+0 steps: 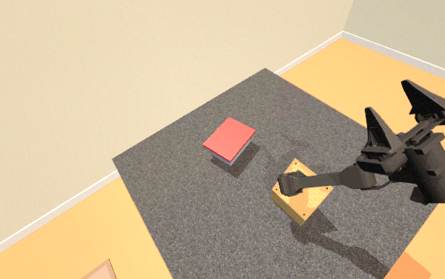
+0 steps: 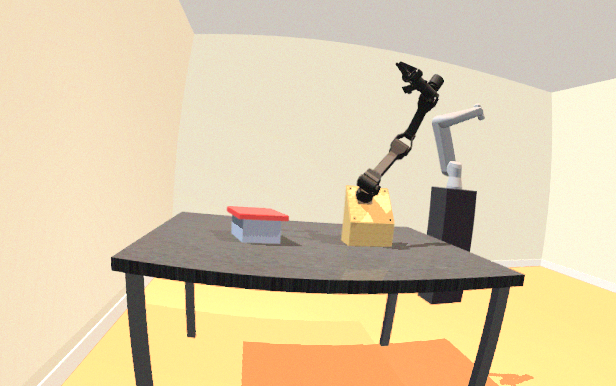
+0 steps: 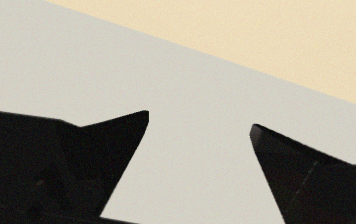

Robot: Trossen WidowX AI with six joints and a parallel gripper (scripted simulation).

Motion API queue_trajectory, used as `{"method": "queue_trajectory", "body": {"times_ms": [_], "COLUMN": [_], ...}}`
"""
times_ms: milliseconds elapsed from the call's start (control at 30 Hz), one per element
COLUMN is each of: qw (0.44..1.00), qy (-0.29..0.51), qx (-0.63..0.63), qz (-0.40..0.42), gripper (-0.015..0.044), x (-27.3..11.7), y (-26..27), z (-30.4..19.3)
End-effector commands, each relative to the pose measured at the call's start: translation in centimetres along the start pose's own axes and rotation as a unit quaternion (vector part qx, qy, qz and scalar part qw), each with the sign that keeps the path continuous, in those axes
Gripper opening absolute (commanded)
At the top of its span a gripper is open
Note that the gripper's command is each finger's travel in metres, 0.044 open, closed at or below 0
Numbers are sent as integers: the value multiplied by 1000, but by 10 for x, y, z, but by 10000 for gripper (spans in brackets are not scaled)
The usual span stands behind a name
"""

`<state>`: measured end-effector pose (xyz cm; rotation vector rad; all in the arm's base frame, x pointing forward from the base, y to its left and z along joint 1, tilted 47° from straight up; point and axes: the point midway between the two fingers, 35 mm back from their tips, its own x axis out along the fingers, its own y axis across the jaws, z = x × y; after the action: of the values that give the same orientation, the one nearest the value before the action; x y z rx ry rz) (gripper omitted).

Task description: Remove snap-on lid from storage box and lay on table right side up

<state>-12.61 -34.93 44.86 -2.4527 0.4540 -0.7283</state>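
The red lid (image 1: 229, 139) (image 2: 257, 213) lies on top of the pale blue storage box (image 1: 238, 155) (image 2: 259, 232) and overhangs its sides. The box stands upright on the dark grey table (image 1: 188, 217) (image 2: 300, 265). My gripper (image 1: 386, 95) (image 2: 401, 77) (image 3: 198, 122) is open, with nothing between its fingers. It is raised high above the table, far from the box and on the arm-base side. The wrist view shows only the two fingers against wall and ceiling; the lid and box are not in it.
My arm stands on a yellow wooden base block (image 1: 314, 196) (image 2: 370, 234), beside the box on the table. A grey robot arm (image 2: 445, 142) on a dark pedestal (image 2: 452, 215) stands beyond the table. A wall runs along the table's side nearer the box.
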Motion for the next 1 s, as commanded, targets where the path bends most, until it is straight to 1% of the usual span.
{"method": "queue_trajectory", "body": {"times_ms": [0, 67, 167, 200, 300, 400, 633, 700, 833, 967], "qw": [1000, 1000, 999, 998, 993, 987, 949, 944, 911, 872], "qy": [0, 1, 10, 14, 24, 20, 34, 34, 33, 24], "qx": [0, -3, -36, -51, -99, -149, -296, -310, -385, -457], "qz": [-1, -12, -33, -39, -57, -55, -106, -111, -143, -177], "gripper": [374, 321, 242, 235, 235, 235, 235, 235, 235, 235], "x": [1, 7, 13, 14, 16, 20, 39, 41, 59, 82], "y": [-2, -18, -59, -73, -115, -131, -248, -259, -316, -362], "z": [0, -1, -4, -5, -5, 1, 36, 42, 82, 134]}}
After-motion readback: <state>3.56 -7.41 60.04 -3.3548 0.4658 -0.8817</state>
